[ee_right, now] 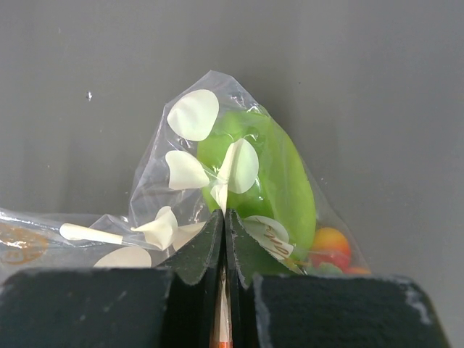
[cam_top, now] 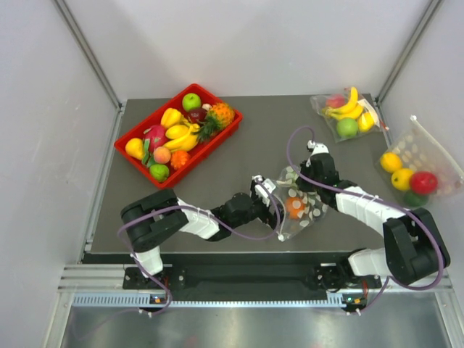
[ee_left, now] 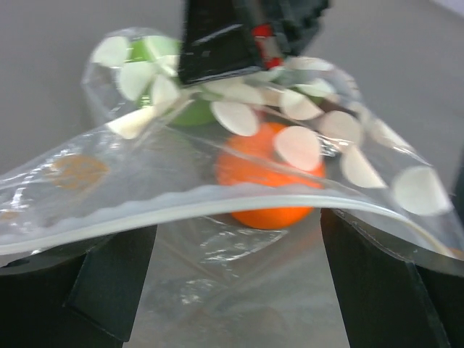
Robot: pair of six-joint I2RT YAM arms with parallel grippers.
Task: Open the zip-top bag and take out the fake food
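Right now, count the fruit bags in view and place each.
3: the zip-top bag at table centre; the banana-and-apple bag at the far right corner; the bigger dotted bag by the right edge. None seems hidden.

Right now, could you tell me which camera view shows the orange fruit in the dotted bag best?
The left wrist view: the orange fruit sits large and central in frame. The top external view shows only a small orange spot; the right wrist view mostly shows the green fruit.
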